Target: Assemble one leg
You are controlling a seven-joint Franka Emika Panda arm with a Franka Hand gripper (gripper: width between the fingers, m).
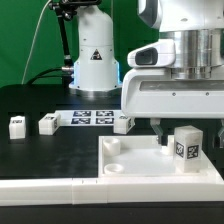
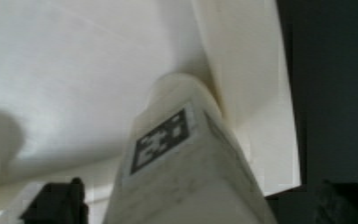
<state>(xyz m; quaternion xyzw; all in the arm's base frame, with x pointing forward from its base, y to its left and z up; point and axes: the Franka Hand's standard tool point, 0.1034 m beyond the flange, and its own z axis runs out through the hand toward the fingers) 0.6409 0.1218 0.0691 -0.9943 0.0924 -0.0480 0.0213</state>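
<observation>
A leg (image 1: 186,147), a small white block with a black-and-white tag, stands upright on the large white panel (image 1: 145,160) near the corner at the exterior view's right. My gripper (image 1: 186,138) hangs over it, one finger on each side. In the wrist view the leg (image 2: 176,150) fills the middle between the two dark fingertips (image 2: 60,202), with a narrow gap on each side, so my gripper (image 2: 190,208) is open around it. The leg's foot and the socket under it are hidden.
Three more small white legs (image 1: 17,125) (image 1: 48,123) (image 1: 124,123) lie on the black table behind the panel. The marker board (image 1: 92,117) lies between them. A long white rail (image 1: 45,186) runs along the front edge. Round sockets (image 1: 113,147) show on the panel's left side.
</observation>
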